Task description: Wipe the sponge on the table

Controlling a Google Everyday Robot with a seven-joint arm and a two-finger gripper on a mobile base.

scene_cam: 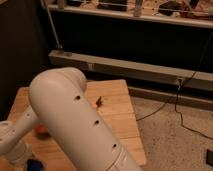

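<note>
The light wooden table [120,125] fills the lower left of the camera view. My white arm [75,120] lies across most of it, from the lower right up to a rounded elbow and back down to the lower left. A small dark blue patch, the sponge [34,164], peeks out at the bottom edge beside the arm's lower segment. The gripper is in view, at the lower left of the frame. A dark tip of the carrot toy [100,101] shows just right of the arm.
A bit of orange [42,131] shows under the elbow. Behind the table stands a dark cabinet with a grey metal rail [150,70]. Black cables [175,107] trail over the speckled floor to the right. The table's right edge drops off near the floor.
</note>
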